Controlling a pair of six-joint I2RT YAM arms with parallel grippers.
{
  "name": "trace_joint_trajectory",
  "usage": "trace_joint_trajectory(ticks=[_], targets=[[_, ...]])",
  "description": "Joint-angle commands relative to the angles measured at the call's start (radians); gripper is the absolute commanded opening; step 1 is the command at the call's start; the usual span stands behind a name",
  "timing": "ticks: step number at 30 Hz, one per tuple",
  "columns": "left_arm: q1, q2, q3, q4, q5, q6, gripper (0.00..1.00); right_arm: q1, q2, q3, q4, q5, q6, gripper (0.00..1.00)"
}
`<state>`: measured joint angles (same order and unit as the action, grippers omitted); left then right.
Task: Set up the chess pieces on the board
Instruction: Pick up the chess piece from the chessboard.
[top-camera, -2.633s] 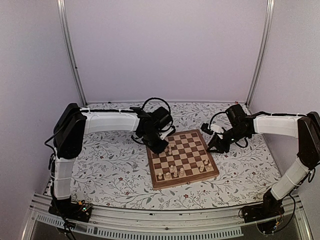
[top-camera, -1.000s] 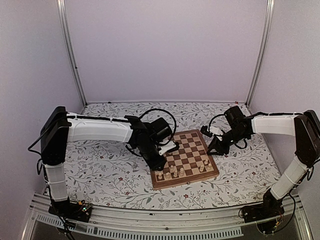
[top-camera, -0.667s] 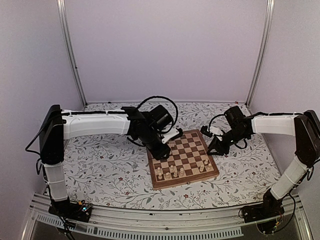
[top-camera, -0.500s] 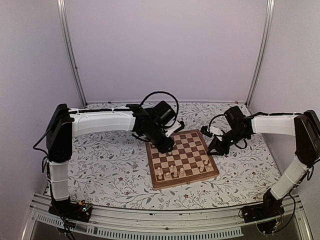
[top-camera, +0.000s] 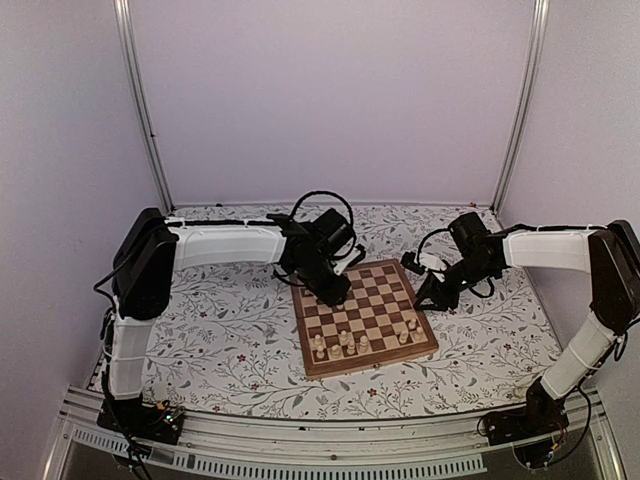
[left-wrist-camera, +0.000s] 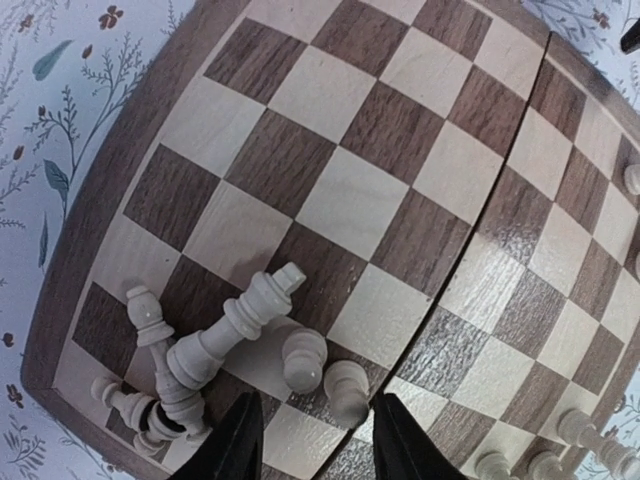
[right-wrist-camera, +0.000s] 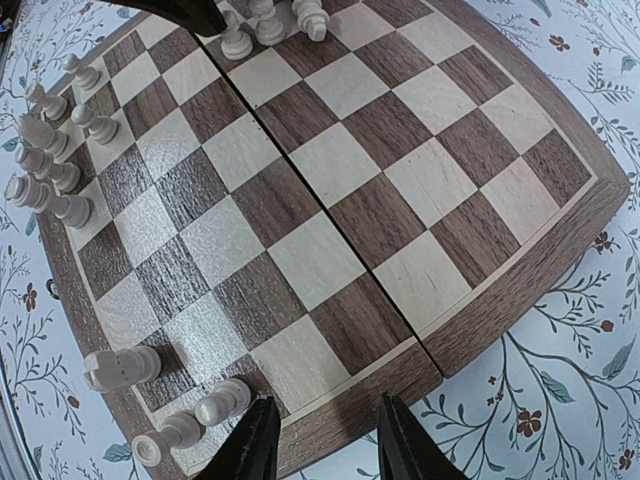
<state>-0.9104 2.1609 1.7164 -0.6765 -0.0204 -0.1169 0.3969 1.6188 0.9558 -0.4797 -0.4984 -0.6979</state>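
Observation:
The board lies mid-table. It fills the left wrist view and the right wrist view. Pale chess pieces stand along its near row. My left gripper hangs over the board's far-left corner, open and empty. Just ahead of its fingers stand two pawns, and a tall piece leans on a small heap at the corner. My right gripper is open and empty over the board's right edge. Pawns lie beside its left finger.
The floral tabletop surrounds the board. More pieces cluster at the board's far side in the right wrist view. Metal posts and purple walls enclose the table. The board's edge drops to the table by my right fingers.
My left gripper has moved from the board's left-front part back toward its far-left corner. The right arm has stayed nearly still.

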Motion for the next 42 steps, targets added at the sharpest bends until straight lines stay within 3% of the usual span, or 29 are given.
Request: trace_joint_trajectory(ticks=[1,13,24,34,42], targets=[[0.019,0.027,0.035,0.024,0.044,-0.023,0.39,-0.002,0.009,0.018,-0.010,0.010,-0.012,0.36],[0.030,0.042,0.035,0.009,0.076,-0.031,0.31,-0.003,0.018,0.020,-0.013,0.014,-0.014,0.36],[0.030,-0.070,-0.049,-0.040,0.042,-0.064,0.09,-0.002,0.021,0.021,-0.016,0.012,-0.014,0.36],[-0.005,-0.239,-0.240,0.013,0.116,-0.017,0.07,-0.003,0.024,0.023,-0.018,0.006,-0.015,0.36],[-0.052,-0.214,-0.253,0.021,0.171,-0.009,0.07,-0.002,0.023,0.025,-0.022,0.000,-0.015,0.36]])
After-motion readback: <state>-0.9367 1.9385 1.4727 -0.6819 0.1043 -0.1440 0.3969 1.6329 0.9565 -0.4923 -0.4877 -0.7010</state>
